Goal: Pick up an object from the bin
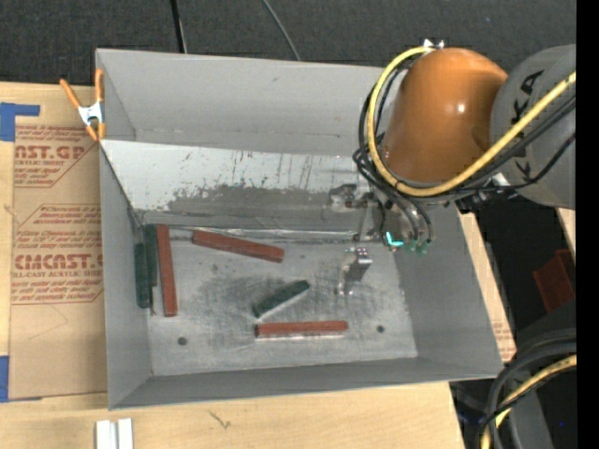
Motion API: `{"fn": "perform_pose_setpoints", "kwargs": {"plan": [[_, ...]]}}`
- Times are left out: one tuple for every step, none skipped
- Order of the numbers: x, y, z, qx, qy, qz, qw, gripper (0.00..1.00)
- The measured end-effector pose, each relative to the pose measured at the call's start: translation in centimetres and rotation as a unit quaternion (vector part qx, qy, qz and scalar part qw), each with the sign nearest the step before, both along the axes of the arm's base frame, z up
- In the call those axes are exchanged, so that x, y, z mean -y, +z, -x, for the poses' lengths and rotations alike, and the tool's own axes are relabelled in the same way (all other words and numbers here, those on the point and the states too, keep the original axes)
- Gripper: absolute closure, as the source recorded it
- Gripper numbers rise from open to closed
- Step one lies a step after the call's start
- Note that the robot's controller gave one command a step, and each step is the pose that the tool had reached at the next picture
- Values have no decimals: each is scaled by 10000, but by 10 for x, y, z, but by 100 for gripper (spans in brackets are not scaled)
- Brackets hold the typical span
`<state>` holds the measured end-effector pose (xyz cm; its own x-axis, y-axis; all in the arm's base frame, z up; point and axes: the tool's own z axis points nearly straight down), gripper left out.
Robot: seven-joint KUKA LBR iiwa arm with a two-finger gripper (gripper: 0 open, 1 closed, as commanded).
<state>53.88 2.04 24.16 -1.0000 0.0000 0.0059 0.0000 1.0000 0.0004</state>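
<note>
My gripper hangs low over the right part of the bin floor, below the arm's orange dome, over bare metal. Nothing shows in its grasp. A short dark green stick lies slanted just to its left and a little nearer the front. In front of that, a red-brown stick lies flat along the bin's front, its right end almost under the gripper. Another red-brown stick lies slanted further back, left of the gripper.
Against the left wall a long red-brown stick and a dark green stick lie side by side, pointing front to back. The arm and its cables reach in over the right rim.
</note>
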Motion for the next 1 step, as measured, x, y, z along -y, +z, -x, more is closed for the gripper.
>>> {"fn": "perform_pose_setpoints", "kwargs": {"plan": [[0, 4, -2, 39, 1, -1, 10000, 0]]}}
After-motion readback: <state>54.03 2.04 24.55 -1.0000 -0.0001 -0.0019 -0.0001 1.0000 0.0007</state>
